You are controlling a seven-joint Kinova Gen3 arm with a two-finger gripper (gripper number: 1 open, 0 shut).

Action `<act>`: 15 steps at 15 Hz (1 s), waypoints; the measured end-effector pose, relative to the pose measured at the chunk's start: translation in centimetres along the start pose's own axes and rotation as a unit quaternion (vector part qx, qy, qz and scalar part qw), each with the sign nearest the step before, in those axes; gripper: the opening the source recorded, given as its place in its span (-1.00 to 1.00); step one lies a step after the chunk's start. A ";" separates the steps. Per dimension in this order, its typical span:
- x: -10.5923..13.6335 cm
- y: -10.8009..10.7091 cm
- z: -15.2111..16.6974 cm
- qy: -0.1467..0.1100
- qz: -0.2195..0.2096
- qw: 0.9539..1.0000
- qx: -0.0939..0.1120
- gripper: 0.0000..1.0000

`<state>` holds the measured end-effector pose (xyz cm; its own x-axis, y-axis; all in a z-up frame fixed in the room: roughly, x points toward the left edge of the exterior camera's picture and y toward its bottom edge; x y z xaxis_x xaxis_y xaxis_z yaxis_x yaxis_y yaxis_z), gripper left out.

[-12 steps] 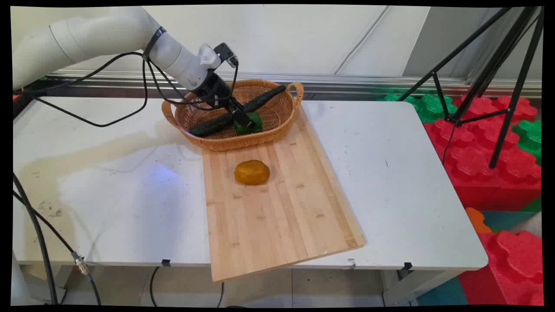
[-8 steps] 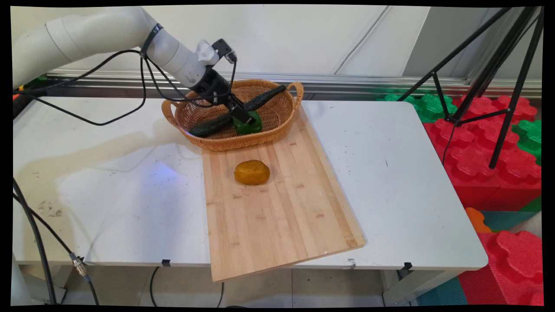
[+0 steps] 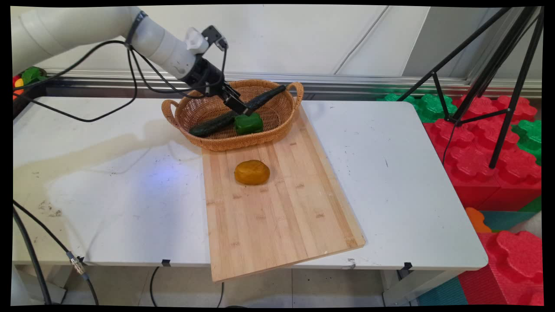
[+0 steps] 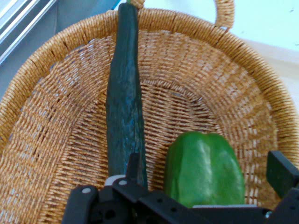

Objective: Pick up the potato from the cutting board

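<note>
In the main view, the gripper (image 3: 243, 109) covers the middle section of the cucumber (image 3: 215, 123). The basket (image 3: 264, 134) near wall conceals the undersides of the cucumber and of the green pepper (image 3: 249, 123).

In the hand view, the gripper (image 4: 208, 186) linkage covers the near ends of the cucumber (image 4: 125, 107) and the green pepper (image 4: 204, 168). The cucumber's far tip is cut off by the top edge. The basket (image 4: 56, 140) is cut off at the left, right and bottom edges; its far handle (image 4: 224, 11) is cropped at the top.

Marks on the tabletop (image 3: 390, 173) are too small to identify.
</note>
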<state>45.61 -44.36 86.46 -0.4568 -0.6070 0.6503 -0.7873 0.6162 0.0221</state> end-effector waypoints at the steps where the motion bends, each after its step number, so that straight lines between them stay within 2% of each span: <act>1: -0.1 0.3 -1.0 0.005 -0.003 1.000 -0.001 1.00; 8: -1.0 2.3 -7.0 0.026 -0.010 1.000 -0.009 1.00; 15: -2.3 4.4 -12.8 0.046 0.008 0.999 -0.018 1.00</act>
<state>48.49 -33.84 94.80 -0.4271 -0.5493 0.7182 -0.7644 0.6437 0.0377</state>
